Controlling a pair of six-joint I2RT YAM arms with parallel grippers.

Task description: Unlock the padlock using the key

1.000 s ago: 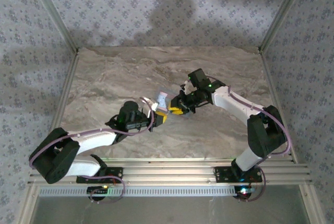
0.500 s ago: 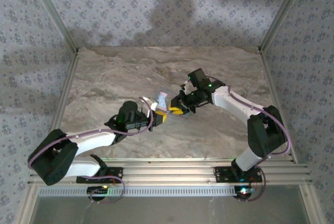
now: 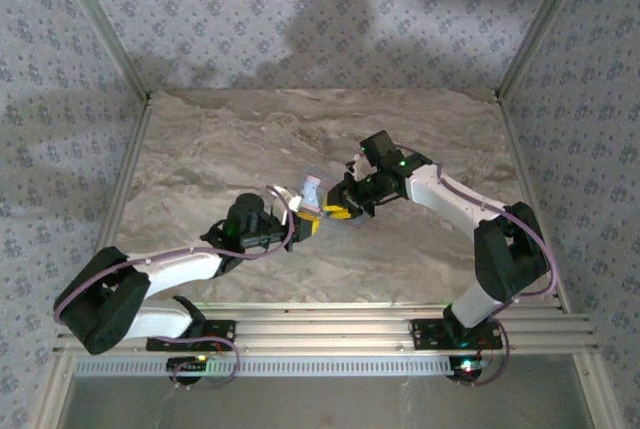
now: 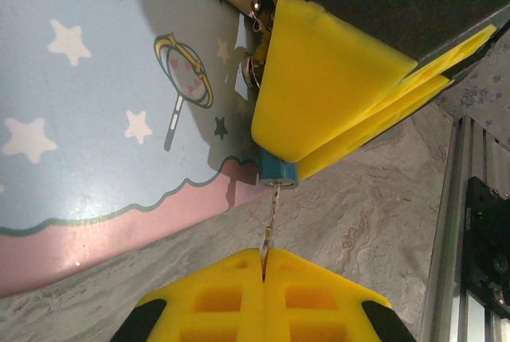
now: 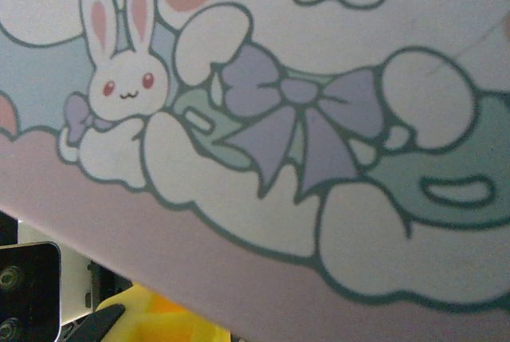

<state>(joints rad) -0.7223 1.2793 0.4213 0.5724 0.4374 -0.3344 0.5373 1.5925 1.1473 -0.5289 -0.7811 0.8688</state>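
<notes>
In the left wrist view, my left gripper (image 4: 264, 253) is shut on the thin metal key (image 4: 271, 213). The key's blade reaches up into the bottom of the small blue padlock (image 4: 277, 174). The yellow fingers (image 4: 327, 87) of my right gripper (image 4: 288, 155) close around the padlock, so just its lower end shows. Seen from above, the left gripper (image 3: 306, 221) and right gripper (image 3: 336, 212) meet tip to tip at mid-table.
A pastel tin with a cartoon lid (image 4: 96, 95) sits tilted right behind the padlock, and it spreads across the right wrist view (image 5: 319, 119). The marble tabletop (image 3: 220, 149) lies all around. A metal rail (image 4: 446, 222) runs along the near edge.
</notes>
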